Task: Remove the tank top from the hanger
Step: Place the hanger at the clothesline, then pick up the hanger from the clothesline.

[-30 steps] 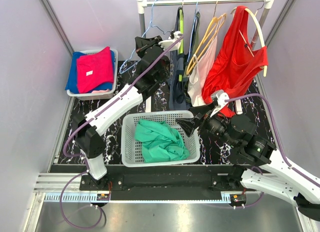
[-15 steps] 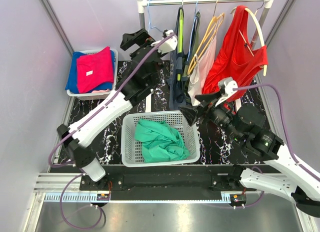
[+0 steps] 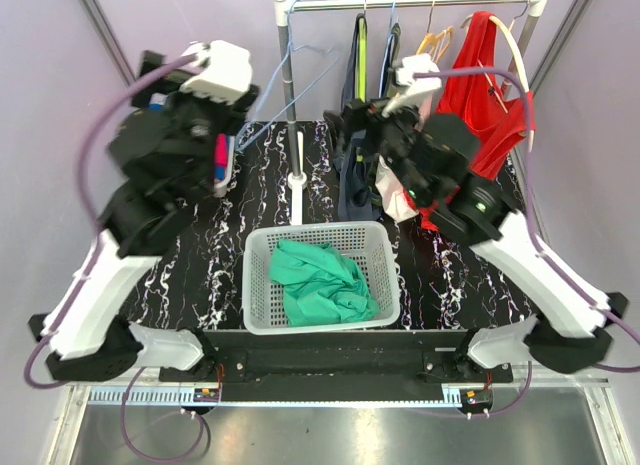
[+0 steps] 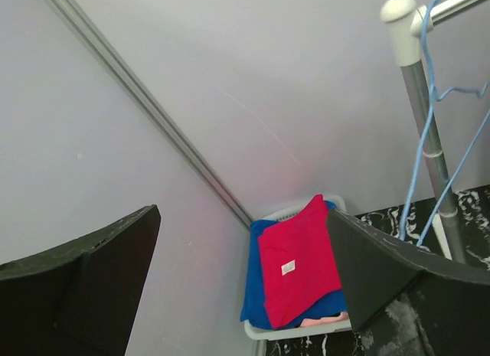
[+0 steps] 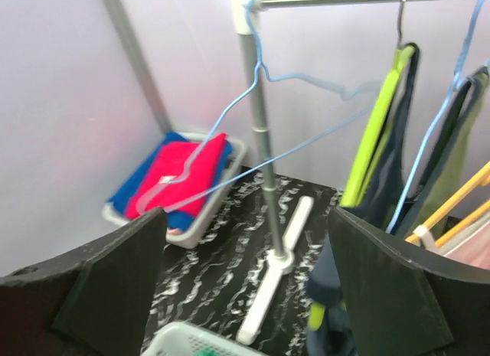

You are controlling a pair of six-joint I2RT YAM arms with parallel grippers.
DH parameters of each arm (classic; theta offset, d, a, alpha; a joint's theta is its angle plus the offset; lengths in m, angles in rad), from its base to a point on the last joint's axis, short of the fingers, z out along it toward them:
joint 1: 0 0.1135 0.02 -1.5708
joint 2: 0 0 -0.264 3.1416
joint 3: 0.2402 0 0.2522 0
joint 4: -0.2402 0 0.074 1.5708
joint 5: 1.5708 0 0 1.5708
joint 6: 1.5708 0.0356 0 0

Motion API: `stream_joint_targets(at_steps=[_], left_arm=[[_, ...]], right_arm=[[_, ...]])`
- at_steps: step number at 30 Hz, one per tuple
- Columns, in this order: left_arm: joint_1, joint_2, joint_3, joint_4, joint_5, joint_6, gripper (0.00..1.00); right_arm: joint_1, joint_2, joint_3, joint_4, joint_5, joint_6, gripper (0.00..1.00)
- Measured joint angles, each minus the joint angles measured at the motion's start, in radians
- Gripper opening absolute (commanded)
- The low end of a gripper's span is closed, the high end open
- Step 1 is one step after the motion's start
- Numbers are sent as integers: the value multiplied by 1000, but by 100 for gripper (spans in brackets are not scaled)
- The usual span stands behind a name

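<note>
Clothes rail (image 3: pixel 400 2) runs across the back of the cell so the garments hang free of the marbled table (image 3: pixel 440 285), within reach of both arms. The left arm stands high at the left, its left gripper (image 4: pixel 241 218) spread wide on nothing and aimed at the back wall, probably parked clear of the work. The right arm reaches over toward the rail, and the right gripper (image 5: pixel 246 218) is likewise agape and empty, facing the left end of the row. The white basket (image 3: pixel 260 285) sits at the near edge between the bases and holds a green garment (image 3: pixel 325 280), which suggests it is where freed clothes go. Several tank tops hang on the rail, a red one (image 3: pixel 470 95) at the right and a navy one with lime trim (image 5: pixel 387 164) nearest the right fingers. I cannot tell which is meant, but I judge the navy one the likelier. Only the overhead view shows the whole row and the basket. The right wrist view shows the bare blue wire hanger (image 5: pixel 200 134) plainly, and the left wrist view gives the clearest look at the corner bin (image 4: pixel 295 333) of folded red and blue cloth.
</note>
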Motion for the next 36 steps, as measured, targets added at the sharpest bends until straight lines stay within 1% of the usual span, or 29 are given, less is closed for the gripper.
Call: stream_joint_targets(at_steps=[5, 11, 16, 19, 26, 30, 36], left_arm=[[0, -106, 26, -96, 58, -85, 99], [0, -163, 35, -169, 100, -155, 99], [0, -166, 37, -206, 114, -177, 99], [0, -163, 37, -218, 119, -181, 99], [0, -156, 37, -225, 122, -183, 99], [0, -158, 37, -225, 122, -183, 99], [0, -163, 37, -225, 122, -185, 99]], right_arm=[[-110, 152, 64, -23, -1, 5, 92], [-185, 214, 111, -76, -23, 28, 91], [-192, 237, 184, -93, -45, 44, 90], [-197, 258, 222, -105, -66, 66, 87], [-202, 406, 382, -180, -92, 125, 79], [-202, 438, 379, -224, -73, 130, 78], [-202, 407, 320, -224, -31, 113, 78]])
